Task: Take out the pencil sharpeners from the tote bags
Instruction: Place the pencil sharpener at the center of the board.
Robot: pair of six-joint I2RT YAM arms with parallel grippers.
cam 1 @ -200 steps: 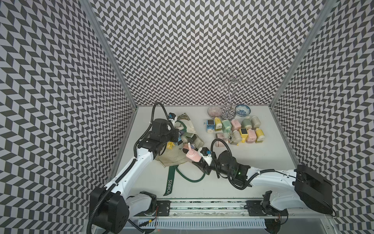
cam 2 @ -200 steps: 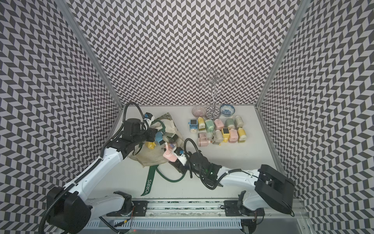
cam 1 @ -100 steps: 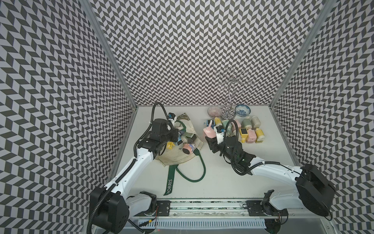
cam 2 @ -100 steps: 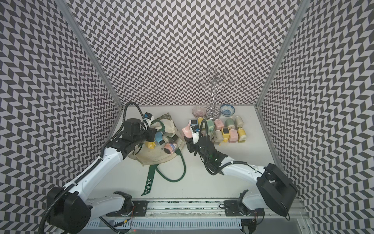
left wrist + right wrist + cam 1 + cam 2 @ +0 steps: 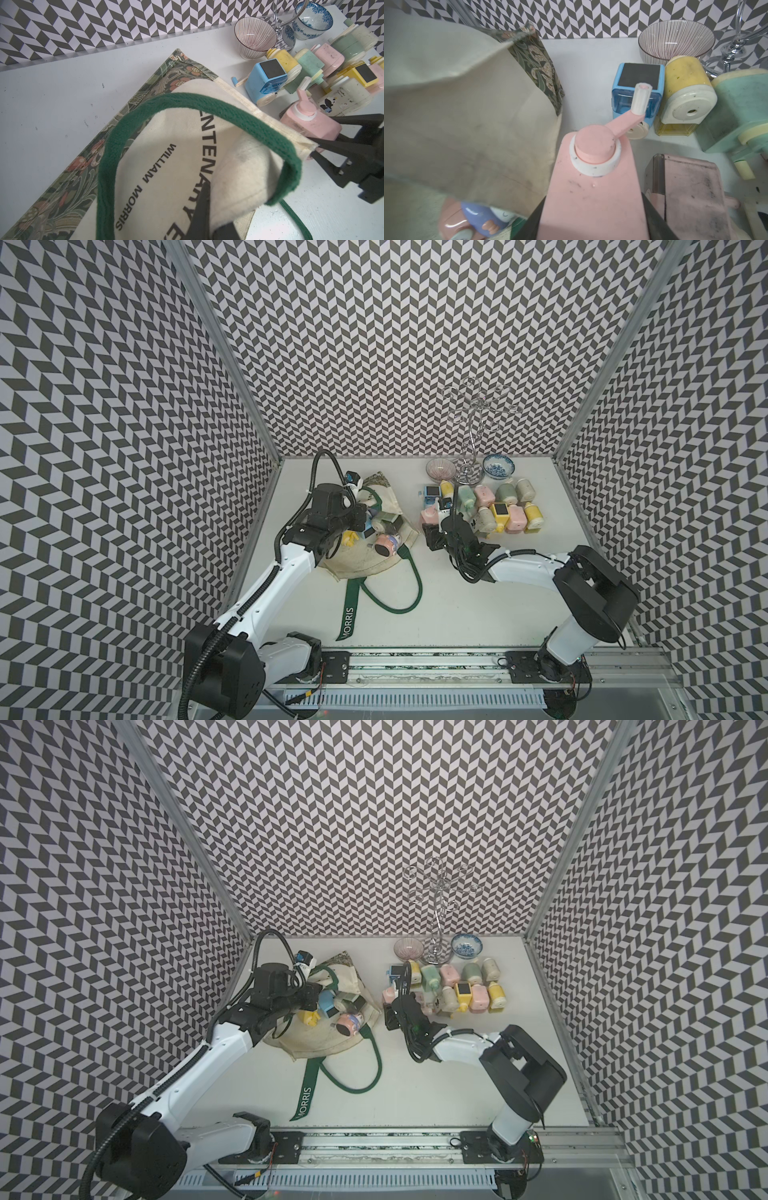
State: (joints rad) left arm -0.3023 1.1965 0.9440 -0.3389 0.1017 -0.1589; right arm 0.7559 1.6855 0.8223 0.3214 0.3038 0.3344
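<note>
Beside the pile of pencil sharpeners (image 5: 498, 506) already out on the table (image 5: 457, 614), my right pincer (image 5: 591, 220) is clamped on the sides of a pink sharpener (image 5: 593, 187). Its crank points toward a blue sharpener (image 5: 638, 83) just ahead. I cannot tell whether its base touches the table yet.

My left pincer (image 5: 212, 218) is closed on the rim of the tote bag (image 5: 374, 568), holding the mouth up. More sharpeners, a pink and lilac one (image 5: 386, 549) among them, lie inside.

To do this well, I should lower the pink one until it sits flat in the gap at the pile's edge. The crank must stay off the blue neighbour. Then I part the jaws only a little and back straight out, so nothing beside them gets knocked.
</note>
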